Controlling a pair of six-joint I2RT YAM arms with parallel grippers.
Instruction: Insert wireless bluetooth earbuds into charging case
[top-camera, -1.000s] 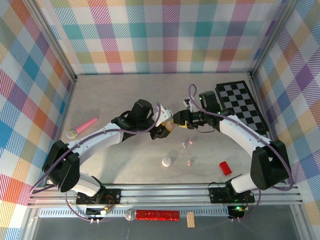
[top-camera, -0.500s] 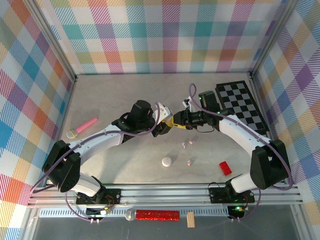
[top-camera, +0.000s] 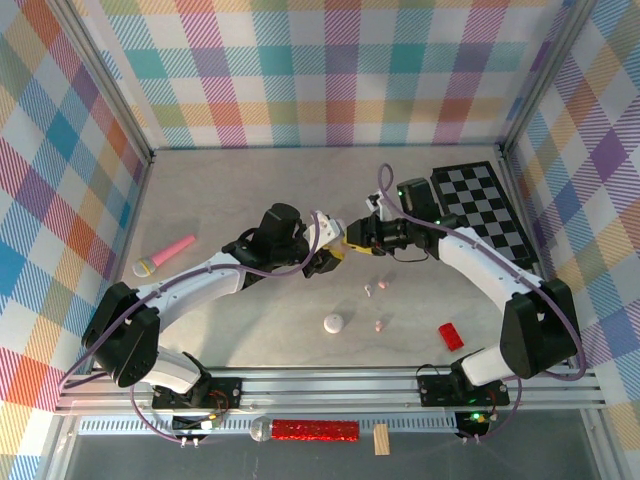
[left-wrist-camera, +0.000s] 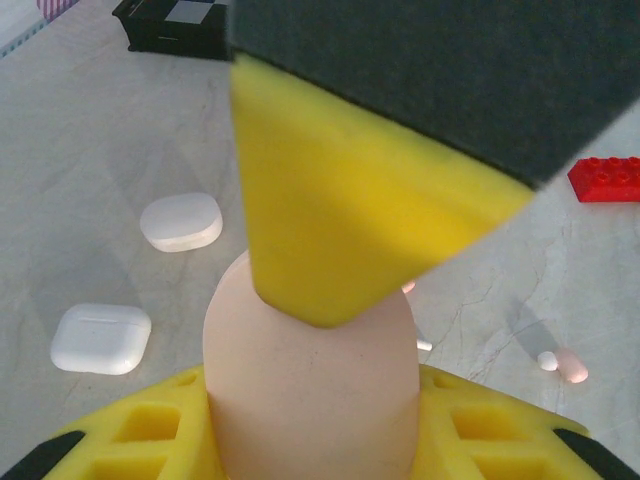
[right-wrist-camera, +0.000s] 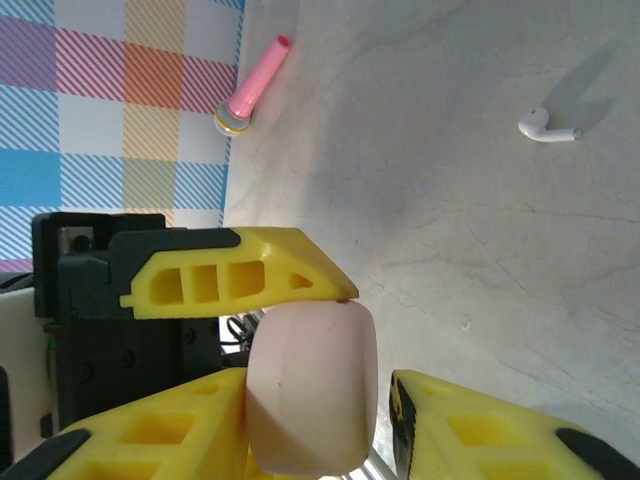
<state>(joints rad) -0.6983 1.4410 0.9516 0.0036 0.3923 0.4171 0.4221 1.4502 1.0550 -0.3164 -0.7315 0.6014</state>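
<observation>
The earbuds (top-camera: 368, 289) lie loose on the counter, a little nearer its near edge than the middle, apart from one another; one white earbud (right-wrist-camera: 548, 126) lies on its side on bare counter. None is in a case.

The pale pink charging case (right-wrist-camera: 312, 390) is held up over the middle of the counter. Your left tool (top-camera: 330, 256) is clamped narrowly on it, a yellow pad on either side. Your right tool (top-camera: 356, 238) straddles the same case: one of its fingers (left-wrist-camera: 340, 220) lies across the rounded top, while a thin gap shows at the other, so I cannot tell whether it is gripping.

I see no open lid, so I judge you are at the opening step.

Watch these risks:
- The case is smooth and rounded. Uneven pressure from two tools could squirt it out or twist it in your left grip.
- Dropped from here, it could land among the earbuds and scatter them.
- With both tools busy on the case, neither is free for a bud.

Farther out, a white case (top-camera: 333, 323) sits towards the near edge, and a red block (top-camera: 451, 336) towards the near right corner.
</observation>
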